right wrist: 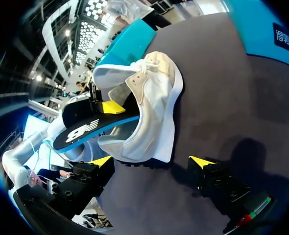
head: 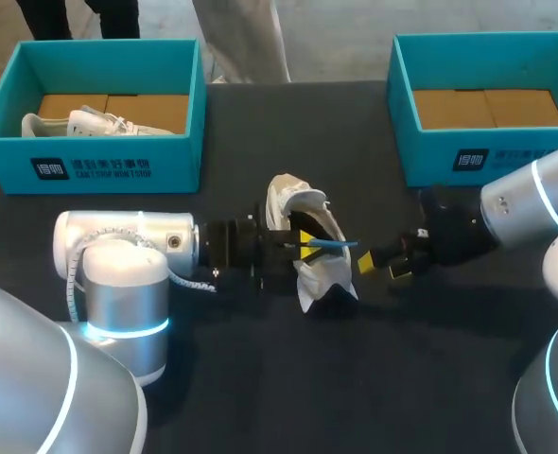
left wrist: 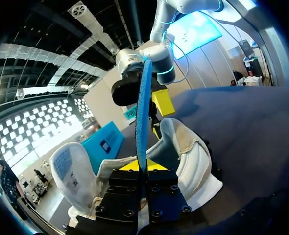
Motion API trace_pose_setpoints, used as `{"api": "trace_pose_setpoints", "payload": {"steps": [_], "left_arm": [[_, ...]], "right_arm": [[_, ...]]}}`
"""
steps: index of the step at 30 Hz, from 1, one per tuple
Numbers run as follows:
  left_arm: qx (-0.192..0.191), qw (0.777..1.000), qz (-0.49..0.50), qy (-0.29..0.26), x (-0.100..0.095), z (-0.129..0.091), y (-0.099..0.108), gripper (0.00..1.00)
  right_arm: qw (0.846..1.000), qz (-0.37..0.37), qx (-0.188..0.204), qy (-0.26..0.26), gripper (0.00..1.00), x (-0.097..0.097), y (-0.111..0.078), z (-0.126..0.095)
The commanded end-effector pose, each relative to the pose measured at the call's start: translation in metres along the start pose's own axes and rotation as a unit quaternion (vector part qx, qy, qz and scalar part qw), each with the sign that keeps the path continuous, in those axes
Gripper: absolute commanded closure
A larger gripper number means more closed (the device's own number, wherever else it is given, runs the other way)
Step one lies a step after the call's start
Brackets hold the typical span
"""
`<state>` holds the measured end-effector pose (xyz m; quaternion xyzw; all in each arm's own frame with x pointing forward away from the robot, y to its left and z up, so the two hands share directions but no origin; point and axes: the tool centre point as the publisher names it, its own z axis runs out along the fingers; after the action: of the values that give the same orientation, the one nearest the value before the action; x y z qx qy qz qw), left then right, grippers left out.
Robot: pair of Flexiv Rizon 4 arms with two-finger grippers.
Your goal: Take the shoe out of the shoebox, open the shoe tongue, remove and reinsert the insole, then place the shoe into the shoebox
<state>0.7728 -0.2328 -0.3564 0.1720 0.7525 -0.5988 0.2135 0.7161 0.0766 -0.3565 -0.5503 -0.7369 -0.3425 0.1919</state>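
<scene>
While the left claw (head: 305,246) is clamped on the insole (head: 334,244), the right claw (head: 383,267) stands with its fingers apart just beside the shoe (head: 287,200), gripping nothing. That shoe lies on the table (head: 260,378), between the two claws and outside both boxes, with its opening spread wide. The insole projects partway out of it.

Status, as judged: removal from the box and opening of the tongue are complete. The insole step is in hand, though withdrawal and reinsertion cannot be told apart. Return to the shoebox is outstanding.

Count:
- Two shoeboxes: the left shoebox (head: 90,165) holds a second shoe (head: 80,123); the right shoebox (head: 421,156) holds none.
- Two shoes.
- One insole.
- Two claws.
</scene>
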Motion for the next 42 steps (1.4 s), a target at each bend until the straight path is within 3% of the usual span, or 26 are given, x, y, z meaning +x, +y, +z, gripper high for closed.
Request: {"api": "trace_pose_setpoints", "payload": {"steps": [1, 4, 16, 25, 28, 30, 32, 42], "left_arm": [[-0.006, 1.0, -0.001, 0.0, -0.003, 0.003, 0.003, 0.59], [0.001, 1.0, 0.0, 0.0, -0.003, 0.001, -0.003, 0.55], [0.045, 0.999, 0.005, -0.005, -0.007, 0.002, -0.035, 0.56], [0.059, 0.998, 0.002, 0.012, 0.002, 0.01, -0.043, 0.58], [0.059, 0.998, 0.002, 0.015, 0.004, 0.012, -0.041, 0.67], [0.057, 0.998, 0.002, 0.017, 0.004, 0.013, -0.04, 0.79], [0.054, 0.998, 0.002, 0.017, 0.004, 0.013, -0.037, 1.0], [0.042, 0.999, 0.006, 0.02, 0.006, 0.013, -0.026, 1.0]], "right_arm": [[1.0, 0.001, 0.002, -0.002, 0.0, 0.0, 0.001, 0.001], [1.0, 0.001, 0.001, -0.002, 0.0, -0.001, 0.001, 0.0], [1.0, 0.0, -0.001, -0.003, 0.0, 0.0, 0.002, 0.001], [1.0, 0.004, -0.002, -0.003, 0.0, -0.001, 0.0, 0.001], [1.0, 0.004, -0.002, -0.006, 0.0, -0.001, 0.0, -0.002], [1.0, 0.003, -0.001, -0.008, 0.0, -0.001, 0.0, -0.005], [1.0, 0.003, -0.001, -0.012, 0.0, -0.002, -0.001, -0.008], [1.0, 0.002, 0.0, -0.018, 0.0, -0.005, -0.001, -0.011]]}}
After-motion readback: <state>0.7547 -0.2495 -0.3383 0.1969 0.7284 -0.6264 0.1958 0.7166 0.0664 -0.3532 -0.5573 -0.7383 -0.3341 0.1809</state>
